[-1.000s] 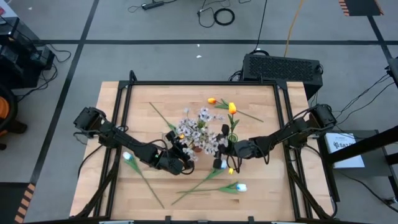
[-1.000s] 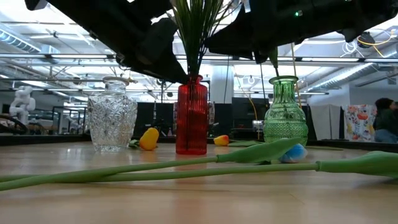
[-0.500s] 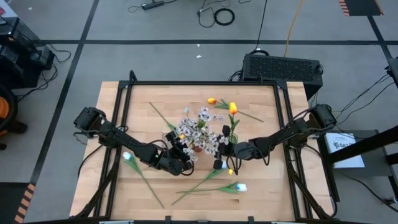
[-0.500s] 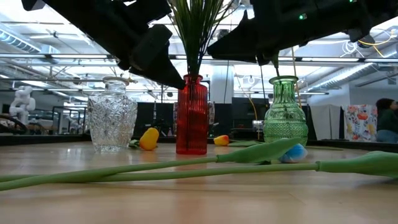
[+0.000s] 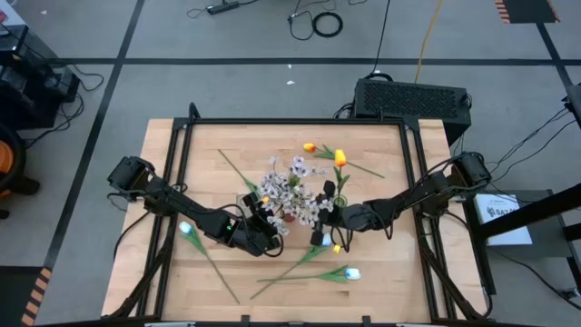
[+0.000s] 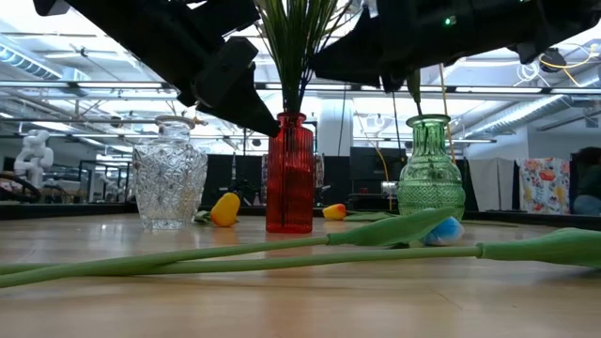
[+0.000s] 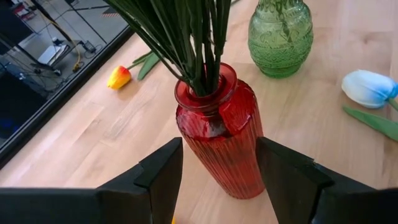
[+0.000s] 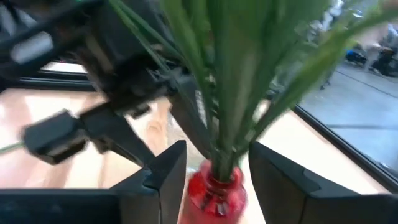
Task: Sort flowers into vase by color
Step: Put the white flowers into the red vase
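Saw the left gripper (image 7: pixel 219 147) parted and empty, astride but clear of the ribbed red glass vase (image 7: pixel 217 165) just ahead. Found the right gripper (image 8: pixel 217 150) slightly wider than a second before, holding nothing, with the long green flower stems (image 8: pixel 233 93) standing free in that vase: judged delivered. Farther out, noted a pale-blue tulip (image 7: pixel 368 87) lying unsorted.

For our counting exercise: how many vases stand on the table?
3, in a row in the low view: a clear glass vase on the left, a red vase holding green stems in the middle, a green vase on the right. None appear hidden.
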